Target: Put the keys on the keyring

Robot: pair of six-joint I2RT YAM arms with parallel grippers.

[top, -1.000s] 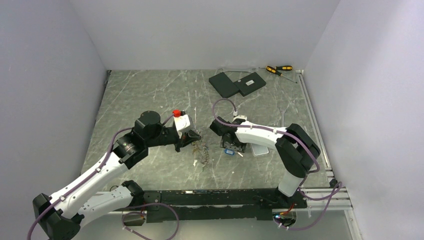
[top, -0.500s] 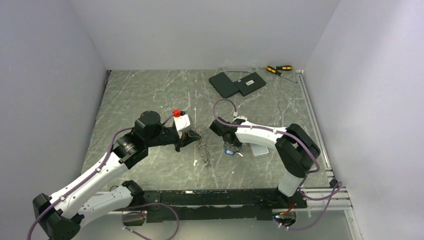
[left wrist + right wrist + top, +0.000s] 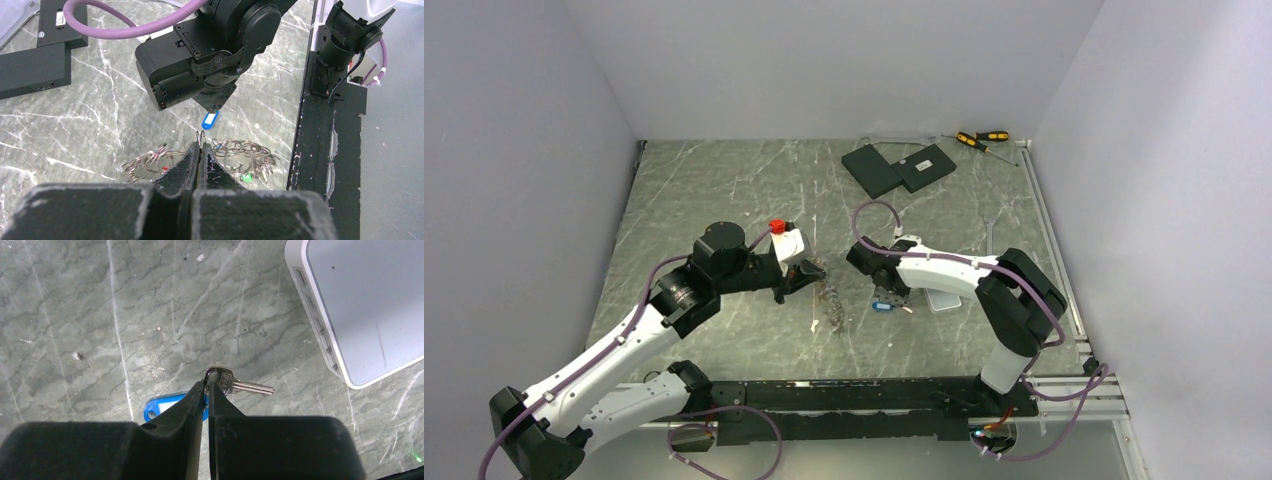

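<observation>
Setting: robotics lab test cell. Plain white walls (image 3: 824,70) box in a grey marbled bench (image 3: 714,180). Aluminium rail (image 3: 1054,245) edges it.

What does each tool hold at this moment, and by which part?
Left tool: the keyring, pinched by its thin wire. Right tool: the blue-tagged key, pinched at its head.
</observation>
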